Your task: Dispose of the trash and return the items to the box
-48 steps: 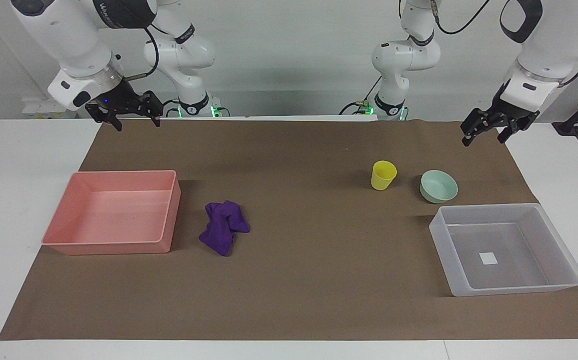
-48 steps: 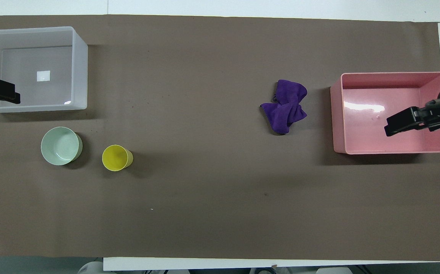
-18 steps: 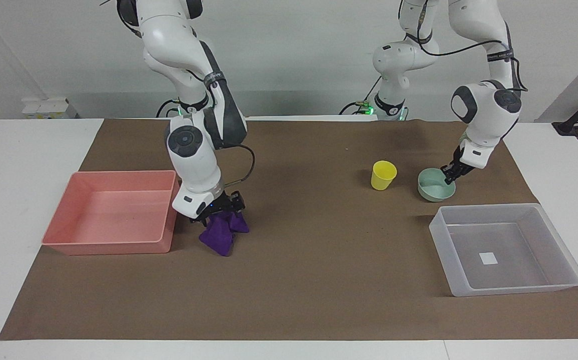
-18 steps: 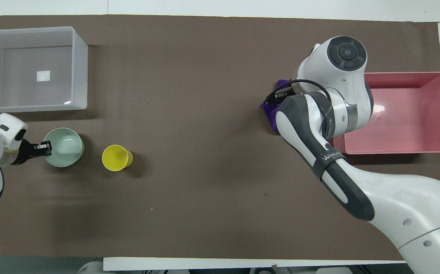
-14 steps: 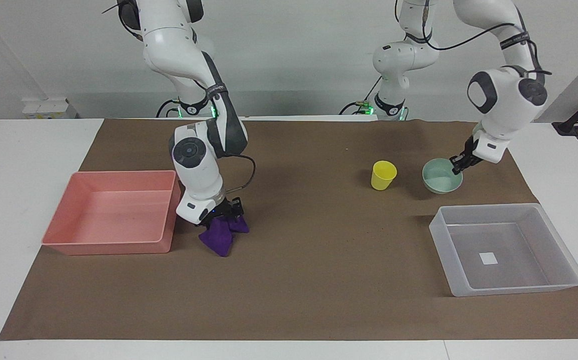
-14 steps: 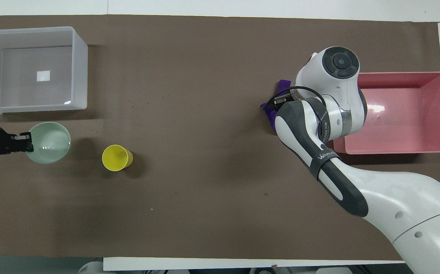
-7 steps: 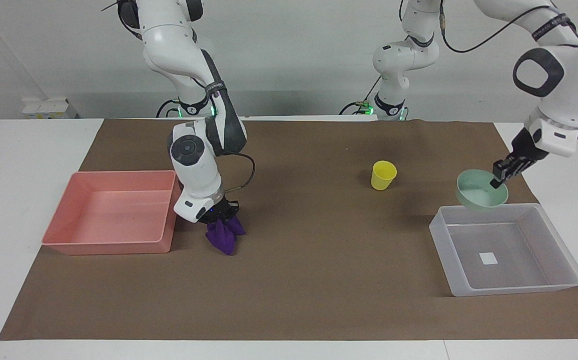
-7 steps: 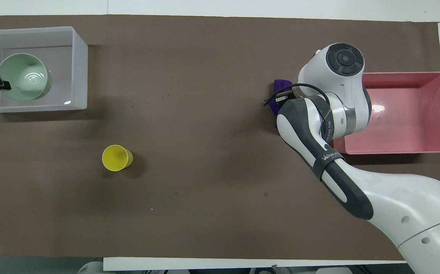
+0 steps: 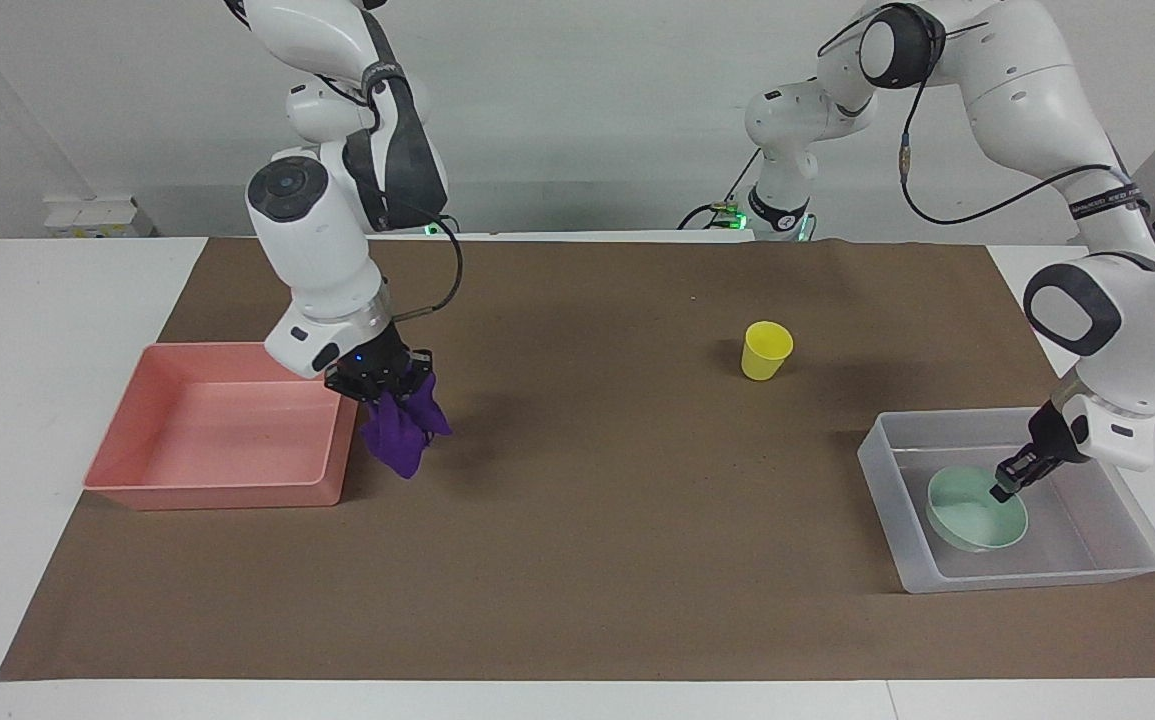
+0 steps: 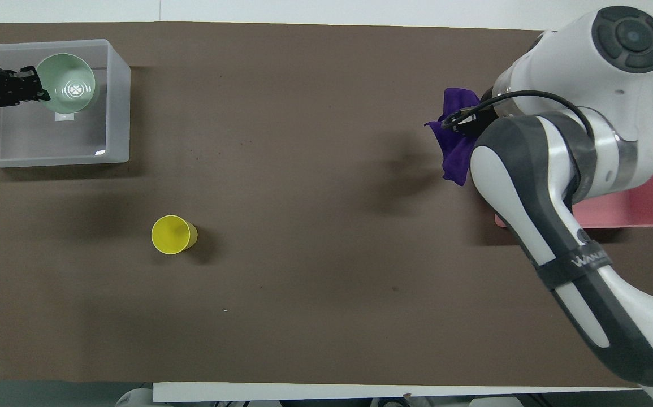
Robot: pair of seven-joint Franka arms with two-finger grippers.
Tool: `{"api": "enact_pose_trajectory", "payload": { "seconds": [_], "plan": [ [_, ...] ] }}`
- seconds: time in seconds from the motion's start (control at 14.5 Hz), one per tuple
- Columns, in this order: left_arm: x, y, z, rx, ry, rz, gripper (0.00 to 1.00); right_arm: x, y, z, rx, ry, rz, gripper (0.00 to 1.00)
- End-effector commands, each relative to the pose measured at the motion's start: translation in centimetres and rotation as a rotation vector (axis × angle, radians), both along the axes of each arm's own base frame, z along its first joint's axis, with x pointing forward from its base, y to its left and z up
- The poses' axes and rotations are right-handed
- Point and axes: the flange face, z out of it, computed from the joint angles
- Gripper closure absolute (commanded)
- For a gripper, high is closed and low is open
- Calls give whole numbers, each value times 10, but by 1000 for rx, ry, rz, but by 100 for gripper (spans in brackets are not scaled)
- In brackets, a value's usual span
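Note:
My right gripper (image 9: 387, 392) is shut on the purple cloth wad (image 9: 399, 435) and holds it hanging above the mat, beside the pink tray's (image 9: 217, 492) wall. The wad also shows in the overhead view (image 10: 455, 150) under the gripper (image 10: 463, 121). My left gripper (image 9: 1003, 489) is shut on the rim of the mint-green bowl (image 9: 972, 515), held low inside the clear box (image 9: 1037, 576). Overhead, the bowl (image 10: 69, 79) sits over the box (image 10: 120, 113) with the gripper (image 10: 37, 90) beside it. The yellow cup (image 9: 767, 350) stands upright on the mat, also seen overhead (image 10: 172, 234).
The pink tray (image 10: 643, 210) lies at the right arm's end of the table, mostly covered overhead by the right arm. A brown mat (image 9: 617, 560) covers the table between the tray and the box.
My right gripper has lifted the purple wad off the mat and moved it toward the pink tray. My left gripper has carried the bowl over the box's wall and lowered it inside.

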Motion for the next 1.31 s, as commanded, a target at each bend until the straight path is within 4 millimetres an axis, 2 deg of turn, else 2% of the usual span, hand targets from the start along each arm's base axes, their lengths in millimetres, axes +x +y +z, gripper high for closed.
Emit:
{"api": "enact_pose_trajectory", "payload": {
  "seconds": [0.0, 0.07, 0.14, 0.21, 0.28, 0.34, 0.48, 0.62, 0.69, 0.76, 0.97, 1.1, 1.24],
  "plan": [
    [-14, 13, -20, 35, 25, 18, 94, -4, -43, 36, 0, 11, -6, 100],
    [-16, 15, -23, 57, 34, 7, 62, -9, -61, 43, -7, 17, -10, 100],
    [-14, 10, -16, 70, 32, -5, 28, -12, -89, 42, -8, 44, -36, 99],
    [-12, 6, -3, 75, 16, -6, 20, -13, -109, 39, -8, 55, -39, 98],
    [-13, -1, 25, 78, -11, -12, 3, -16, -119, 35, -8, 61, -16, 97],
    [-18, -22, 54, 81, -31, -42, 0, -20, -133, 31, -7, 60, -17, 97],
    [-44, -43, 105, 76, 22, -82, 0, -31, -159, 8, -6, 61, -38, 96],
    [-82, -85, 139, 64, 154, -112, 0, -36, -177, -21, -7, 58, -49, 94],
    [-102, -100, 148, 64, 217, -111, 0, -38, -186, -36, -7, 58, -58, 93],
    [-128, -128, 146, 72, 265, -137, 0, -40, -193, -53, -9, 48, -57, 92],
    [-185, -179, 109, 120, 275, -91, 0, -44, -192, -86, -13, 41, -60, 86],
    [-223, -186, 70, 123, 248, -81, 0, -43, -192, -98, -12, 58, -59, 68],
    [-251, -183, 37, 128, 251, -87, 0, -41, -189, -95, -10, 61, -56, 27]
  ]
}}
